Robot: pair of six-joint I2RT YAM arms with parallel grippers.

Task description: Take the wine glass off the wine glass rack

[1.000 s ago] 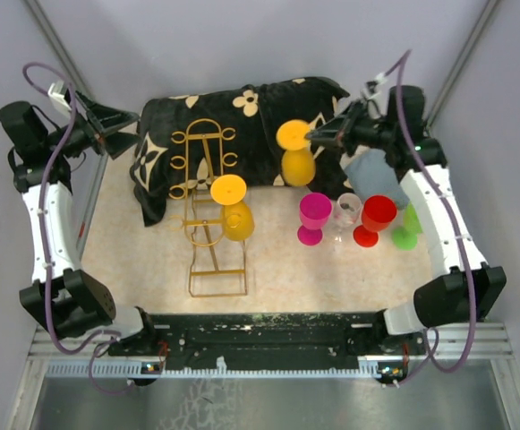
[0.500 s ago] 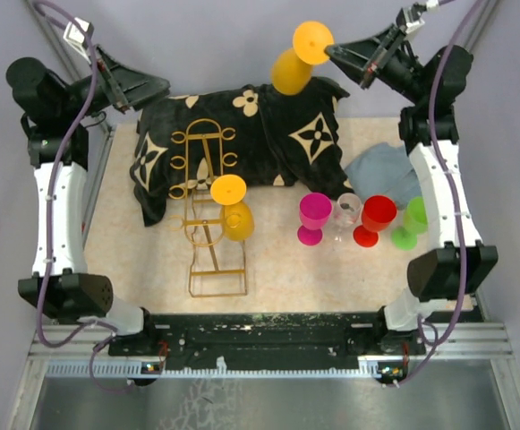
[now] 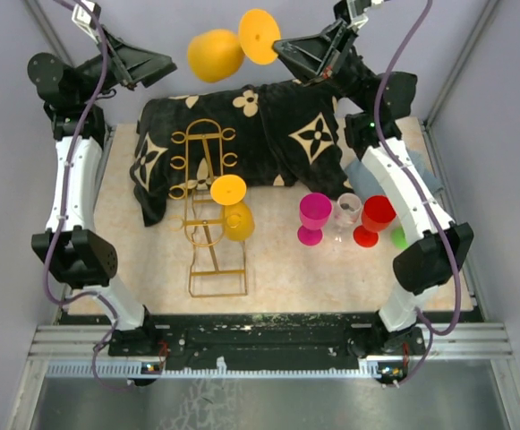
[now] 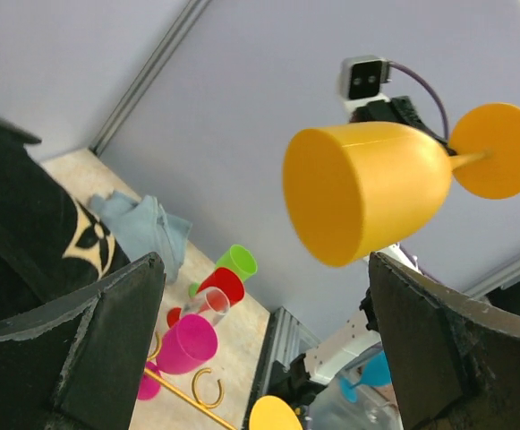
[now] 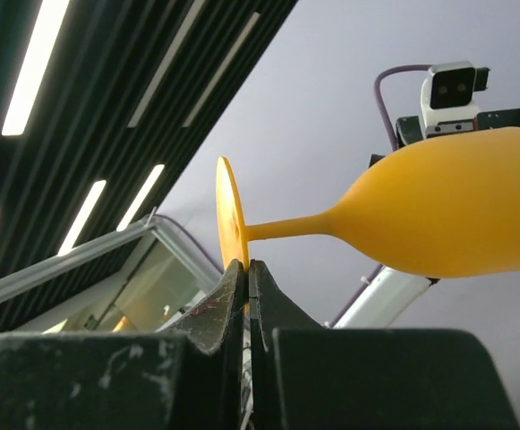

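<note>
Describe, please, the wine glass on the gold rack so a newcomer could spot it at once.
A gold wire rack stands upright in front of the black floral cloth. The yellow wine glass hangs upside down from its front right hook. The other glasses standing to its right are pink, clear, red or green; its yellow twin is up in the right gripper.

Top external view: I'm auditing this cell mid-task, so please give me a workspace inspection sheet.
Surface: beige tabletop, partly under a black floral cloth.
Job's things: gold wine glass rack standing upright, one yellow wine glass hanging upside down from its hook; second yellow wine glass held in the air.
Clutter: pink glass, clear glass, red glass, green glass grouped right; blue-grey cloth.
Grippers: right gripper fingers shut on the raised glass's base; left gripper open, empty, facing its bowl.
Cables: purple cables along both arms.
Surroundings: grey walls, metal frame posts.
</note>
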